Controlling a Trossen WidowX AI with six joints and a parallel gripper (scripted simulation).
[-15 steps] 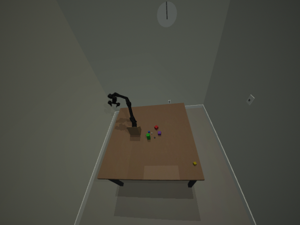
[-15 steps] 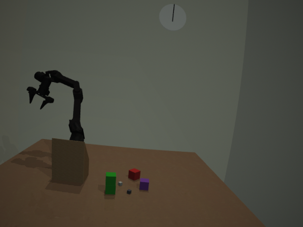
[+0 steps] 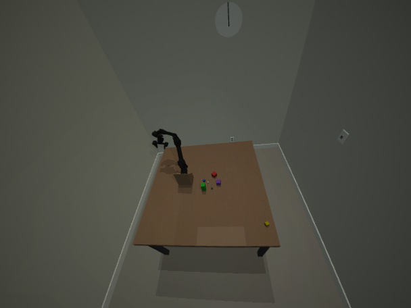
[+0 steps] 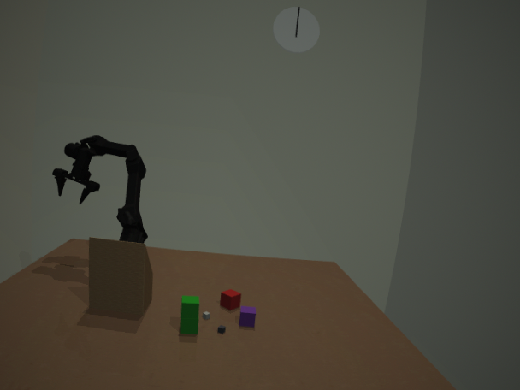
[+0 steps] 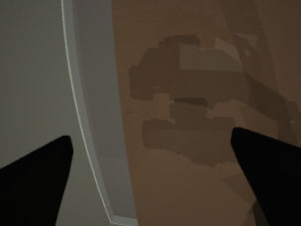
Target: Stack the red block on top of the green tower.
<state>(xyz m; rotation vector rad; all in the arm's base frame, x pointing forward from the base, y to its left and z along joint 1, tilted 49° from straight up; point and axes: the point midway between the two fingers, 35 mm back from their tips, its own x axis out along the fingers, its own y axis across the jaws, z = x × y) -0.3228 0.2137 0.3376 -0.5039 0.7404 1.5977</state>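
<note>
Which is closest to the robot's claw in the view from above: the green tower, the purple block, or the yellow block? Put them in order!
From the open gripper, hanging off the table's far left corner:
1. Green tower, nearest, just past the arm's base.
2. Purple block, a bit farther right.
3. Yellow block, farthest, alone by the near right edge.
</note>
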